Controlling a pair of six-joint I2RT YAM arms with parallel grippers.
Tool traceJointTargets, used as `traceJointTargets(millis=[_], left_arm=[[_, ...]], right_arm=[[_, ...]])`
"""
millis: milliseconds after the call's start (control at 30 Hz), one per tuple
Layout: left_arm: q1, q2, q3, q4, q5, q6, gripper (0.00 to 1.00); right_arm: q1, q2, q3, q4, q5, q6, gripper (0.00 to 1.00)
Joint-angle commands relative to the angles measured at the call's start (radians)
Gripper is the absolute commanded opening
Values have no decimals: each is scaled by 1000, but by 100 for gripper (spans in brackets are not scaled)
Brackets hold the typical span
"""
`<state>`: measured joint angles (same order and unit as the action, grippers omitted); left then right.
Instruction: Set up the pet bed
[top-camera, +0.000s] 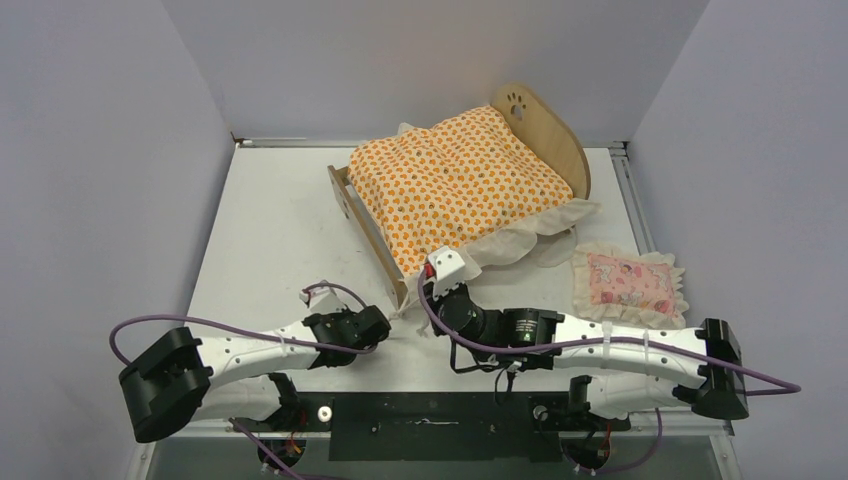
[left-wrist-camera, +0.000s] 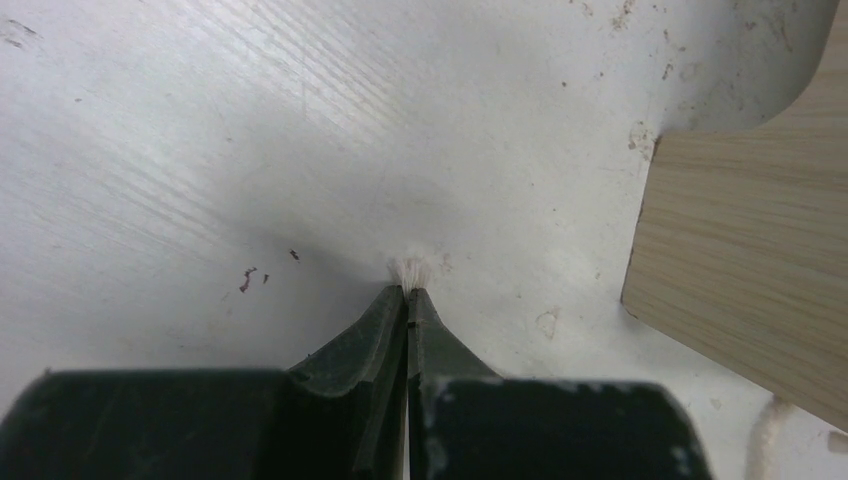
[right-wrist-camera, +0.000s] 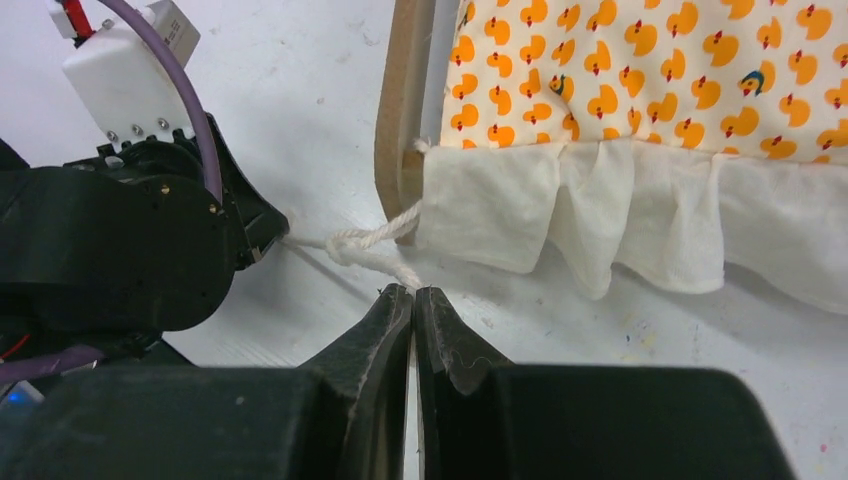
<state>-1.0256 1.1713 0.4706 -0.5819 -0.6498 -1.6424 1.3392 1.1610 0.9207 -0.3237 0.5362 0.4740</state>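
pet bed (top-camera: 556, 140): upper middle, long axis lower-left to upper-right | left pincer (left-wrist-camera: 407, 292): pinched on frayed cord (left-wrist-camera: 408, 268) tip | right pincer (right-wrist-camera: 413, 292): clamped on same cord, bed corner just above it, nearer arm imo

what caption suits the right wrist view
right claw pinching the knotted cord at the pet bed corner, beside the ruffled mattress

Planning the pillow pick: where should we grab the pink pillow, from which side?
Probably the near frill of the pink pillow, top-down from the near side. It lies flat on the table, so only the thin ruffle sticks out to pinch, and the pet bed crowds its far-left side.
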Motion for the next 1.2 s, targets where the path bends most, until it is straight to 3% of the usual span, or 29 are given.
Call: traceJointTargets(millis=[0, 133, 333, 500, 700, 833, 967, 1067, 1167], left_arm=[[-8, 21, -2, 113, 36, 43, 0], [-50, 65, 12, 170, 61, 42, 0], [-91, 60, 71, 125, 34, 63, 0], [-163, -12, 163, -30, -80, 83, 0], [-262, -98, 379, -175, -256, 199, 0], [-277, -140, 521, -189, -346, 346, 0], [-268, -137, 640, -83, -409, 598, 0], [-233, -120, 695, 6, -403, 744, 0], [-145, -115, 684, 109, -309, 843, 0]], right_arm=[[-65, 26, 69, -3, 39, -100, 5], [-176, 14, 109, 25, -19, -134, 5], [-223, -2, 143, 33, -43, -203, 5], [-229, -17, 120, 20, -118, -181, 5], [-228, -111, -26, -3, -177, -89, 5], [-228, -167, -112, -42, -196, -25, 5], [-226, -211, -213, -41, -230, 28, 5], [-224, -220, -281, -8, -268, 68, 5], [-221, -219, -352, 40, -273, 104, 5]])
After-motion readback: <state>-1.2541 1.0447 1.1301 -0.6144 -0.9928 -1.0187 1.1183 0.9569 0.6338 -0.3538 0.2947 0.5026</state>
